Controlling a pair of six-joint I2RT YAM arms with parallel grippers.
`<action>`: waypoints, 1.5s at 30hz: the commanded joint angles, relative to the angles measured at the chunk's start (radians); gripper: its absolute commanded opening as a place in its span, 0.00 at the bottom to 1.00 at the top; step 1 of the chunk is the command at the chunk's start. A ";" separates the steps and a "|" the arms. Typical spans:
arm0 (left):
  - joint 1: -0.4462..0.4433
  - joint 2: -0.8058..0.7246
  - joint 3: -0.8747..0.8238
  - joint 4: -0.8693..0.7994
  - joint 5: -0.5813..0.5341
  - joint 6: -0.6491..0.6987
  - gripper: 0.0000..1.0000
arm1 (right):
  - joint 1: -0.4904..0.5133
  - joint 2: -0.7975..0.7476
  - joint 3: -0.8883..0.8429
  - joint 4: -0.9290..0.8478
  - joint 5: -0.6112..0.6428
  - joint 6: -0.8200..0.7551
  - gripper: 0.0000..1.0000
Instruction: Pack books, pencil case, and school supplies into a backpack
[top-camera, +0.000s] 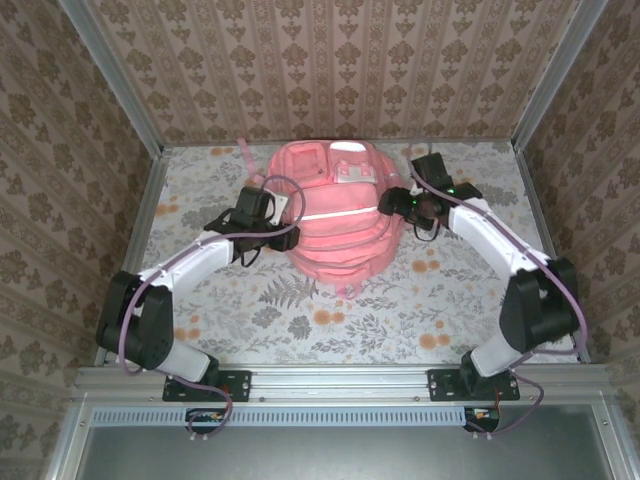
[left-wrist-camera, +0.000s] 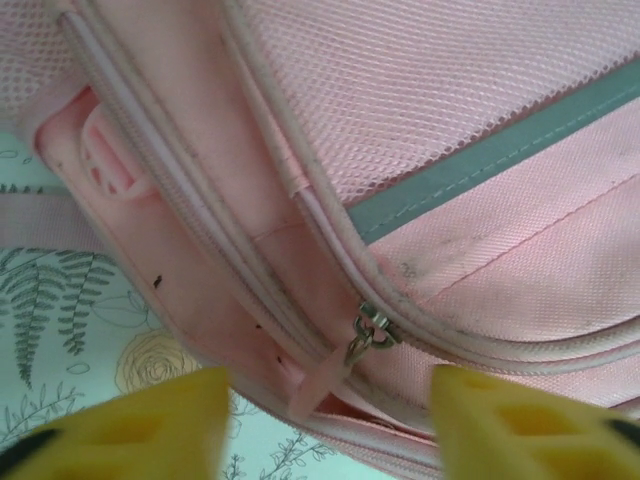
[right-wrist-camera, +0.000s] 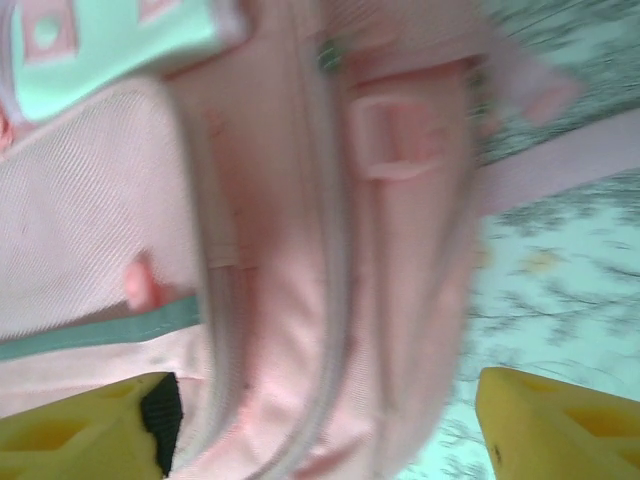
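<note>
Pink fabric backpack (top-camera: 335, 215) lies front-up, with the floral table (top-camera: 400, 300) showing bare on every side of it but the one at the back wall. Left gripper (left-wrist-camera: 325, 400) stands against the backpack's left flank, jaws parted and clamping nothing, with a metal zip pull (left-wrist-camera: 365, 335) on the backpack's seam just beyond the gap between the yellow fingers (left-wrist-camera: 150, 420). Right gripper (right-wrist-camera: 325, 405) stands at the backpack's right flank, jaws likewise spread wide across the side seam and gripping nothing, though the wrist view is blurred.
</note>
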 joint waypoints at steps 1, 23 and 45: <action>0.007 -0.082 0.030 -0.048 -0.018 -0.055 0.69 | -0.056 -0.104 -0.081 -0.108 0.225 0.047 0.82; 0.017 -0.265 0.036 -0.165 -0.262 -0.159 1.00 | -0.715 -0.245 -0.479 -0.118 0.237 0.123 0.99; 0.017 -0.292 0.021 -0.154 -0.215 -0.180 1.00 | -0.784 -0.017 -0.475 -0.028 0.033 0.078 0.98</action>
